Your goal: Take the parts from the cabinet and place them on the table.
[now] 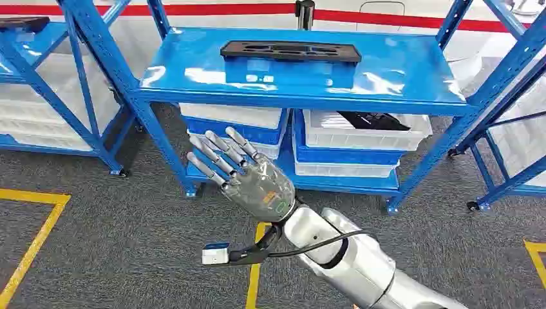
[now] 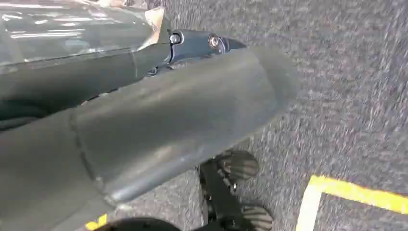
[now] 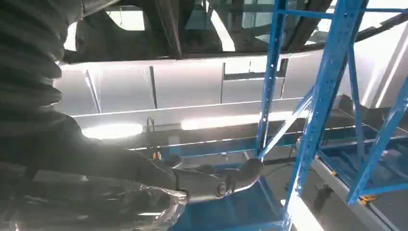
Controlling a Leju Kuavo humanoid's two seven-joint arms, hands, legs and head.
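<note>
You are at the reaching step: the right hand (image 1: 248,177) is raised in front of the blue rack (image 1: 302,96), palm turned away from the head cam, fingers (image 1: 219,151) spread apart and holding nothing. It is near the rack's front edge and at about the height of the top shelf, not touching the frame. The part you want, I judge, is the flat black part (image 1: 290,51) which lies lengthwise on the top shelf, toward the back, alone there. In the white bin (image 1: 367,132) on the lower level, right side, there is another dark piece (image 1: 373,119); I cannot tell if it is also a task part. The left hand (image 2: 144,125) hangs low over the grey carpet, seen close from its wrist cam; how its fingers lie I cannot tell, the picture is too near and blurred. In the right wrist view the blue uprights (image 3: 332,72) of the rack are just beside the fingertip (image 3: 248,171), so pls watch the clearance to the frame. No table in the pics, so placing is far away yet; the task is at its beginning, nothing taken. Next move, in my opinion: lift the arm higher, bring the hand above the shelf edge, go forward over the part, then close around its long side. The part is wide and thin, so the grip may slip or tilt; approx. the middle is the safer place to hold
</note>
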